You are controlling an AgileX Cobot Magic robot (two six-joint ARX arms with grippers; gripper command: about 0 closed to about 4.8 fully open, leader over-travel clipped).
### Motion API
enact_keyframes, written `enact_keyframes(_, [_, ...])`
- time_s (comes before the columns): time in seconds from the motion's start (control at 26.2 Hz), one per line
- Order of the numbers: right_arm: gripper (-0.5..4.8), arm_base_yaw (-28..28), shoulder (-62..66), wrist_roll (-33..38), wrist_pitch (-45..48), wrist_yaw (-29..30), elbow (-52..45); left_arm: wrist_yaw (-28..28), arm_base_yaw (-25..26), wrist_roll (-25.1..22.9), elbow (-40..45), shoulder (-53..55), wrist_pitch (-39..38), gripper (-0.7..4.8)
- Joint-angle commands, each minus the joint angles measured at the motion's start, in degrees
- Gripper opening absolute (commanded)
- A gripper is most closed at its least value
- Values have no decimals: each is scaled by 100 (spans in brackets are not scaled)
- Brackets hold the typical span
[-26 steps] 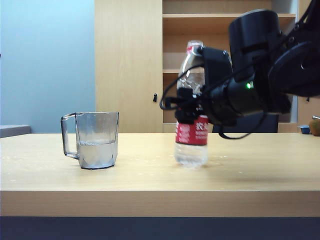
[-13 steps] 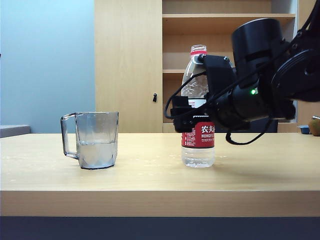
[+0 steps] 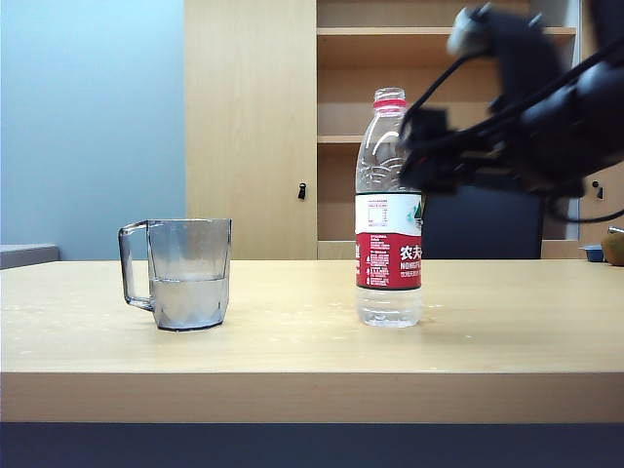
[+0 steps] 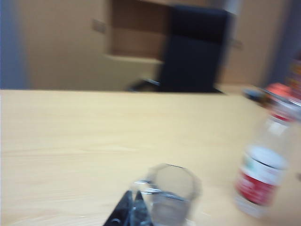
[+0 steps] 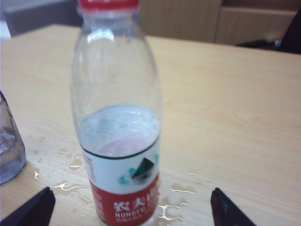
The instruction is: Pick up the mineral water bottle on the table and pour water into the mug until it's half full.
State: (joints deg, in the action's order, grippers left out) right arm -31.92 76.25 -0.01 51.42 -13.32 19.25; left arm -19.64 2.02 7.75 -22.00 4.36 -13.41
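Bottle (image 3: 388,210) upright beside mug (image 3: 185,273), spilled drops (image 5: 70,165), right end effector (image 5: 129,207) released, left closed.

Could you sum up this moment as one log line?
mineral water bottle: upright on table | mug: part-filled | right pincer: open, off bottle | left pincer: raised away from mug, closed

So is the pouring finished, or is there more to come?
It looks finished. The mug holds water to roughly its middle, and the mineral water bottle stands upright on the table, with spilled drops around its base. The right end effector is open, its fingertips clear of the bottle. The left end effector is raised away from the mug; it is closed. Nothing obvious remains.
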Motion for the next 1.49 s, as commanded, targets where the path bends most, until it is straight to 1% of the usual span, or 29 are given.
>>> enact_keyframes(0.04, [463,-13,-986,271,-275,-26,-446,1060,7,-48,-22,-417,-520,-2])
enact_keyframes(0.08, [374,-31,-1357,317,-516,-33,-540,1012,2,-70,2,-413,-584,-2])
enact_keyframes(0.15, [155,-146,-2192,361,-1211,42,-625,975,2,-352,76,-415,-586,0])
enact_keyframes(0.19, [38,-221,-2634,358,-1633,103,-625,907,0,-520,160,-415,-586,30])
enact_keyframes(0.23, [-9,-315,-3010,361,-1987,282,-625,876,2,-584,227,-415,-584,33])
enact_keyframes(0.34, [-6,-723,-4172,452,-2964,337,-625,892,4,-579,688,-415,-450,36])
enact_keyframes(0.5, [-5,-1113,-5062,452,-3799,354,-625,944,2,-560,1115,-417,-240,36])
enact_keyframes(0.53, [-5,-1189,-5219,452,-3963,415,-625,942,4,-542,1207,-417,-188,36])
enact_keyframes(0.57, [-6,-1364,-5613,452,-4275,627,-625,955,2,-538,1427,-417,-42,36])
enact_keyframes(0.65, [-6,-1530,-6126,450,-4603,708,-627,962,2,-540,1720,-417,50,36])
enact_keyframes(0.8, [-5,-1539,-6568,450,-4725,704,-627,957,2,-546,2031,-417,68,36])
enact_keyframes(0.88, [-5,-1534,-6828,450,-4730,697,-625,1001,2,-597,2103,-389,280,35])
enact_keyframes(1.11, [-5,-1534,-7294,450,-4736,699,-625,979,0,-562,2120,-398,323,35])
enact_keyframes(1.18, [-5,-1471,-7554,450,-4839,702,-629,977,0,-562,2120,-398,323,35])
enact_keyframes(1.26, [-6,-1296,-7643,450,-4885,758,-627,979,0,-562,2120,-398,321,35])
enact_keyframes(1.41, [-5,4,-7639,452,-4962,774,-634,994,2,-562,2120,-417,323,35])
enact_keyframes(1.49, [-6,468,-7639,450,-5117,861,-645,997,4,-564,2120,-417,326,35])
